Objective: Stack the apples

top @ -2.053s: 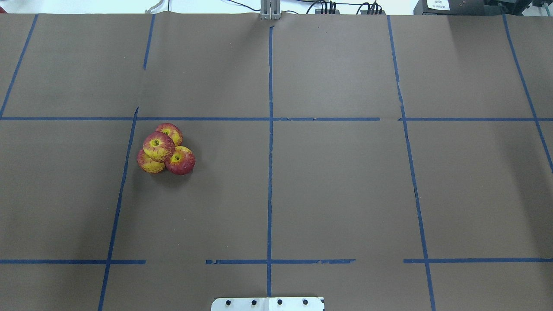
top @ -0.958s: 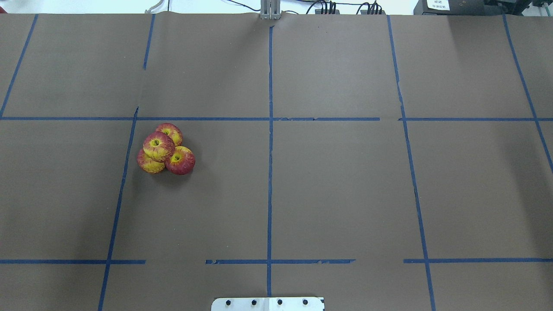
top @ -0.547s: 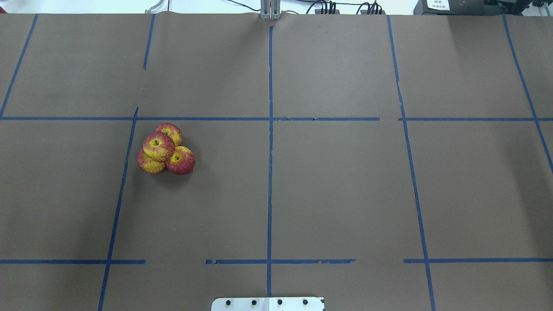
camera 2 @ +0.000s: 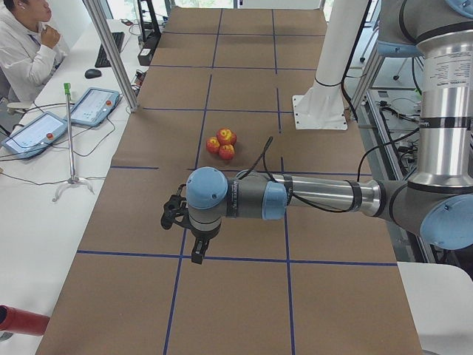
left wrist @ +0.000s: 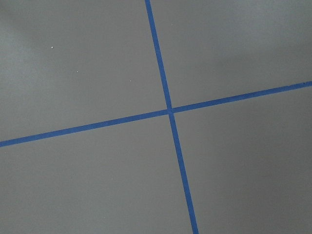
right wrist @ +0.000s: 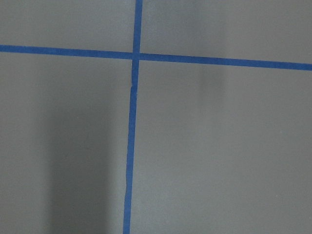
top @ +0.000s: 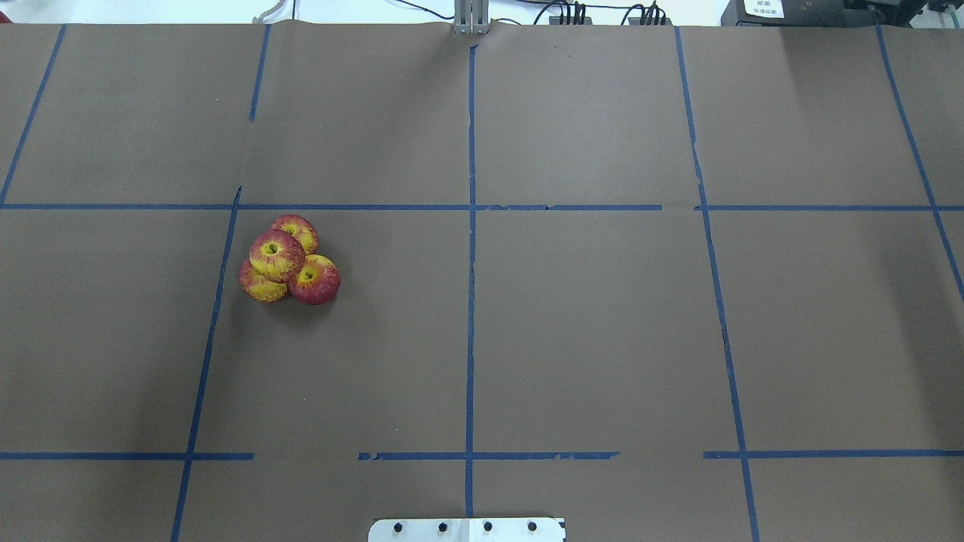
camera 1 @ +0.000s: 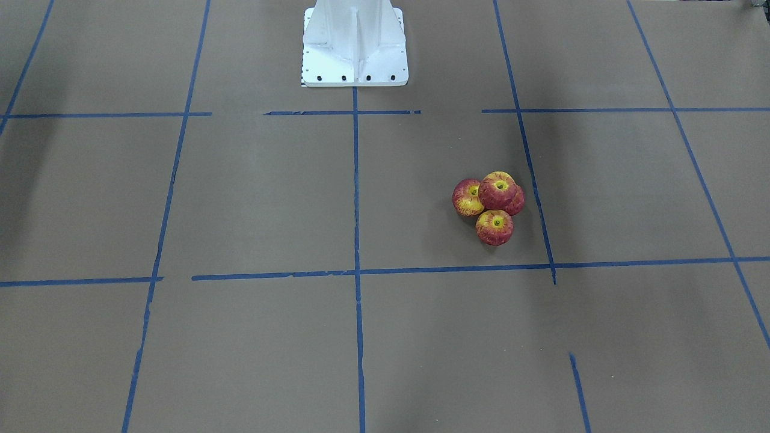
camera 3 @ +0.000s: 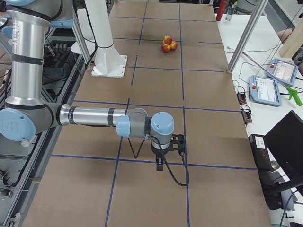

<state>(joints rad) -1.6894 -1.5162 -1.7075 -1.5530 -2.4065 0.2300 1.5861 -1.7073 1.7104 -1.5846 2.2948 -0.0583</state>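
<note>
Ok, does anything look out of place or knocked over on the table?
Nothing stands out. The apples sit in one tight pile, the top apple resting dimple-up on the other three, none rolled away. The blue tape has a few gaps.

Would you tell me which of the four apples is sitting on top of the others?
The middle apple: it sits raised on the other three, which lie on the table beneath it, each partly covered by it.
</note>
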